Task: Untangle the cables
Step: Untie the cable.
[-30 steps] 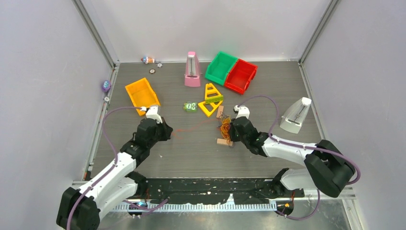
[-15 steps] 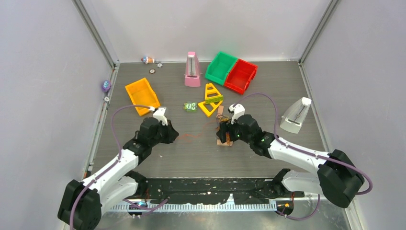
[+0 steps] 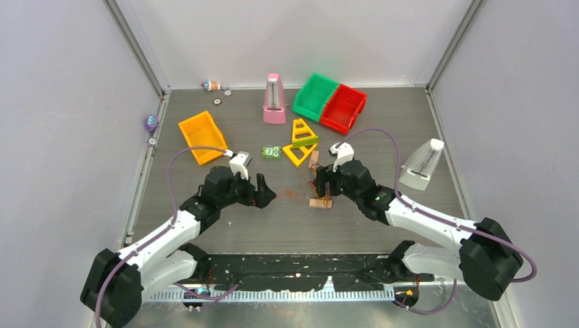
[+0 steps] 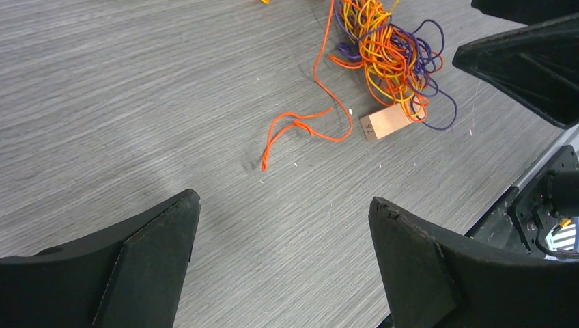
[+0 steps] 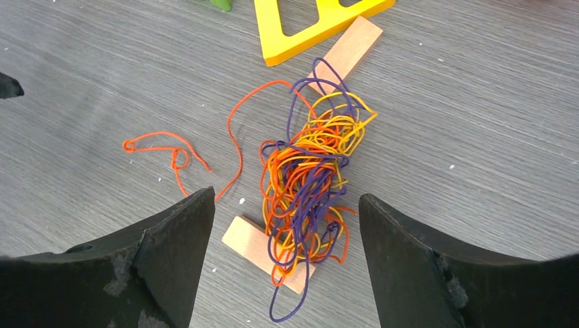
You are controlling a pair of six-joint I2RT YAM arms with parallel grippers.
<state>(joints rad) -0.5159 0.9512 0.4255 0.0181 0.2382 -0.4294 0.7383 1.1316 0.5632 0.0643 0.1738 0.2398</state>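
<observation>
Two pincers stood wide open over the grey surface, and neither held anything. The left pincer hung with its jaws spread over bare wood-grain, as its own wrist view showed, with nothing between the black fingers. The right pincer was directly above the cables, its jaws spread to either side of the bundle and not touching it in the wrist view.

The cables lay near the middle of the surface as a small, elongated tangle of orange, yellow and dark purple strands. One orange strand trailed out of the bundle toward the left pincer and ended in a small loop; it lay flat on the surface, just ahead of the left fingers. The near end of the tangle rested across a small wooden block. A second wooden block touched its far end, just beside a yellow triangle frame. From above, the right pincer hid most of the tangle.

Further back stood an orange bin, a green bin, a red bin and a pink metronome.
</observation>
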